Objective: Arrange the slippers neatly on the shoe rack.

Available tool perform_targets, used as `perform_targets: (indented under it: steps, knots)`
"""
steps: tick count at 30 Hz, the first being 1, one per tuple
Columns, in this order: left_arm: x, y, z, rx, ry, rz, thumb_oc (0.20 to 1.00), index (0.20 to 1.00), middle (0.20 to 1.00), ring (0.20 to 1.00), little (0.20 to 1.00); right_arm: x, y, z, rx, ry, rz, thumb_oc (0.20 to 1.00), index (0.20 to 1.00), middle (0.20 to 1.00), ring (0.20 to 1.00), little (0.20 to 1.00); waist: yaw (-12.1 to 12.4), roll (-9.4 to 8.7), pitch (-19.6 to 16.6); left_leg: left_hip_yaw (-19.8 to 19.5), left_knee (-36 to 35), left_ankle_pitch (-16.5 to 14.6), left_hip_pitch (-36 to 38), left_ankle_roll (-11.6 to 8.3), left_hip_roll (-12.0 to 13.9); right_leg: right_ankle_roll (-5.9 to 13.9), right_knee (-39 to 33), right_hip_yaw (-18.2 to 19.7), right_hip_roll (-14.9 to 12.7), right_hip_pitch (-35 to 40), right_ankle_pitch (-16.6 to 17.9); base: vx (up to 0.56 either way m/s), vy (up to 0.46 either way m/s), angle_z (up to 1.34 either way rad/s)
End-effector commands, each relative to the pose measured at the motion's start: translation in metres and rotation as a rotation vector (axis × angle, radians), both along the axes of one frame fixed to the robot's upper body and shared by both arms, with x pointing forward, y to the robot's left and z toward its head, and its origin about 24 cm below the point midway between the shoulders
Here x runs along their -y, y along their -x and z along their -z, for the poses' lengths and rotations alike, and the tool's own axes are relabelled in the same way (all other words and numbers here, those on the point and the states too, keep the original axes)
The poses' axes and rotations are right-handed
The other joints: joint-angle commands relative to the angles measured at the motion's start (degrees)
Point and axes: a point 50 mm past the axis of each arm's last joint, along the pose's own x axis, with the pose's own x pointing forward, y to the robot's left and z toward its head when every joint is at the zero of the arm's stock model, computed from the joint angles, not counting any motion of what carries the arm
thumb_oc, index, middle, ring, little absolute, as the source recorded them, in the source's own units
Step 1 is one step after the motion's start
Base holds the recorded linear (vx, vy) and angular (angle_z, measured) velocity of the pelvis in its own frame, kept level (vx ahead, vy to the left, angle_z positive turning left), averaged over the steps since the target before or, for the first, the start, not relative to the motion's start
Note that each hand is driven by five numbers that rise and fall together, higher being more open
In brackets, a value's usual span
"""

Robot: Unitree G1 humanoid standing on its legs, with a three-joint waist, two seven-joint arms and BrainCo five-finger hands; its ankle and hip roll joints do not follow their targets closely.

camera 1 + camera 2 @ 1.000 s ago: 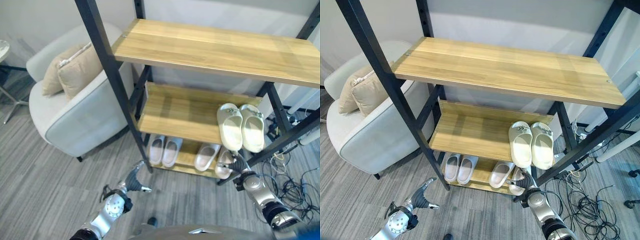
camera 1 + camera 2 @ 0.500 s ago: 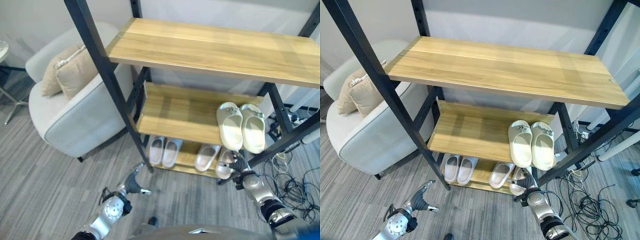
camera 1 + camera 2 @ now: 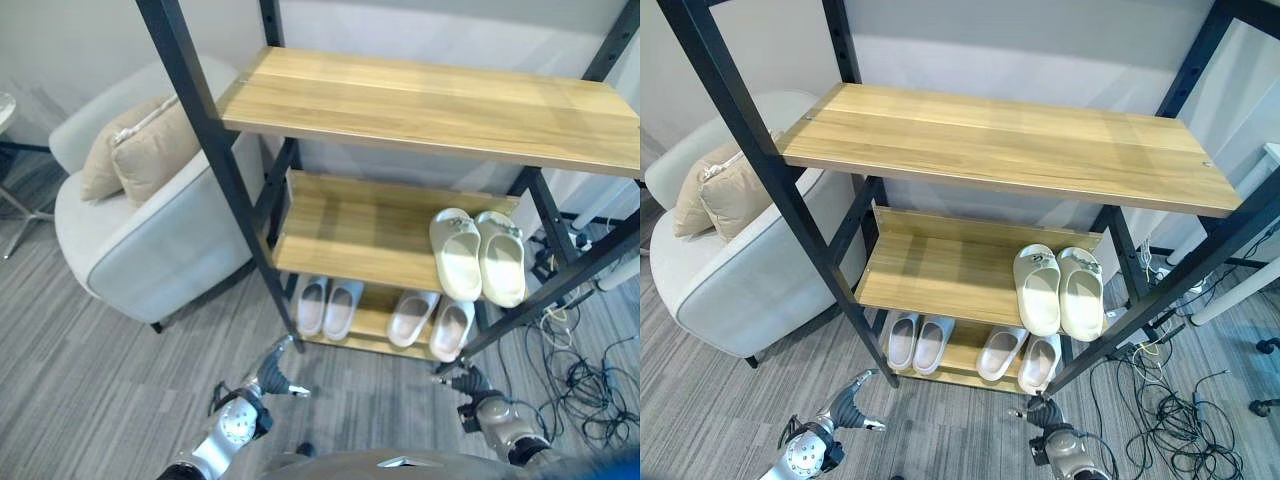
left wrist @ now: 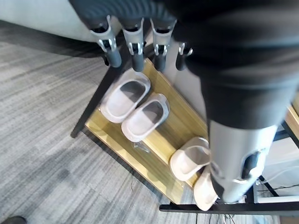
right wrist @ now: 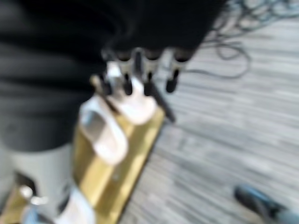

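My right hand (image 3: pixel 1048 418) hung over the floor in front of the shoe rack (image 3: pixel 420 95), fingers loose and holding nothing, though its wrist view was smeared. My left hand (image 3: pixel 272 372) was likewise relaxed and empty. Two slipper pairs (image 3: pixel 388 312) sat on the bottom shelf, partly hidden; the cream slippers (image 3: pixel 478 253) sat above.

A pale grey wall (image 3: pixel 1040 50) stands behind, and grey wood-grain plank flooring (image 3: pixel 90 380) covers the ground. To the left sits a light grey armchair (image 3: pixel 150 250) holding two beige cushions (image 3: pixel 140 150). A small round side table (image 3: pixel 5 105) shows at the far left edge. Black cables (image 3: pixel 590 385) lie tangled on the floor at the right. Soft, even light falls across the room.
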Motion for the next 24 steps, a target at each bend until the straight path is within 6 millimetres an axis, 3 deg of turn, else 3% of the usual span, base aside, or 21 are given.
perform_targets:
  steps: [1, 9, 10, 12, 15, 19, 24]
  knots:
    - [-0.005, -0.011, -0.005, 0.043, 0.003, -0.024, 1.000, 1.000, 1.000, 1.000, 1.000, 0.009, 0.011, 0.002, -0.008, -0.009, 0.076, 1.000, 1.000, 1.000, 1.000, 1.000, 0.12, -2.23, -1.27, 0.89, 3.08, -0.62, -3.92, 1.27, -3.08, 5.03, 7.34, 1.72, -2.93, -2.34, 1.97, -0.07, 0.025, -0.03]
    - [0.001, -0.003, 0.009, -0.070, 0.149, -0.145, 1.000, 1.000, 1.000, 1.000, 1.000, 0.034, 0.077, 0.017, -0.187, 0.011, 0.302, 1.000, 1.000, 1.000, 1.000, 1.000, -2.59, -0.68, -1.98, 1.94, 1.68, 0.90, -3.77, 1.00, -2.91, 5.00, 8.04, 2.27, -2.65, -3.51, 2.85, -0.08, 0.026, -0.08]
    - [-0.005, 0.005, 0.020, -0.139, 0.185, -0.244, 1.000, 1.000, 1.000, 1.000, 1.000, 0.039, 0.097, 0.020, -0.238, 0.008, 0.365, 1.000, 1.000, 1.000, 1.000, 1.000, -3.13, -0.47, -2.24, 2.38, 1.60, 1.05, -3.62, 0.99, -2.80, 4.98, 7.99, 2.56, -2.57, -3.61, 2.99, -0.07, 0.002, -0.06]
    - [-0.004, 0.005, 0.020, -0.139, 0.185, -0.243, 1.000, 1.000, 1.000, 1.000, 1.000, 0.039, 0.097, 0.019, -0.238, 0.009, 0.365, 1.000, 1.000, 1.000, 1.000, 1.000, -3.10, -0.45, -2.24, 2.40, 1.58, 1.05, -3.61, 0.99, -2.79, 4.98, 7.98, 2.58, -2.56, -3.61, 3.00, -0.04, 0.001, -0.08]
    - [-0.019, 0.033, 0.049, -0.321, 0.278, -0.549, 1.000, 1.000, 1.000, 1.000, 1.000, 0.042, 0.130, 0.023, -0.317, -0.025, 0.502, 1.000, 1.000, 1.000, 1.000, 1.000, -4.31, 0.01, -2.57, 3.11, 1.58, 1.26, -3.04, 0.82, -2.57, 4.64, 8.10, 3.59, -2.21, -3.80, 3.11, -0.07, -0.006, -0.21]
    - [-0.026, 0.059, 0.065, -0.442, 0.333, -0.751, 1.000, 1.000, 1.000, 1.000, 1.000, 0.040, 0.150, 0.024, -0.370, -0.040, 0.556, 1.000, 1.000, 1.000, 1.000, 1.000, -4.94, 0.39, -2.81, 3.59, 1.01, 1.64, -2.46, 0.72, -2.37, 4.36, 7.58, 3.94, -1.89, -3.67, 3.25, -0.05, -0.007, -0.15]
    - [-0.032, 0.077, 0.072, -0.507, 0.355, -0.880, 1.000, 1.000, 1.000, 1.000, 1.000, 0.038, 0.158, 0.024, -0.384, -0.072, 0.632, 1.000, 1.000, 1.000, 1.000, 1.000, -5.27, 0.75, -3.09, 4.14, -0.41, 2.51, -2.21, 0.42, -1.93, 4.23, 6.01, 4.13, -1.70, -3.84, 4.08, -0.04, -0.001, -0.07]
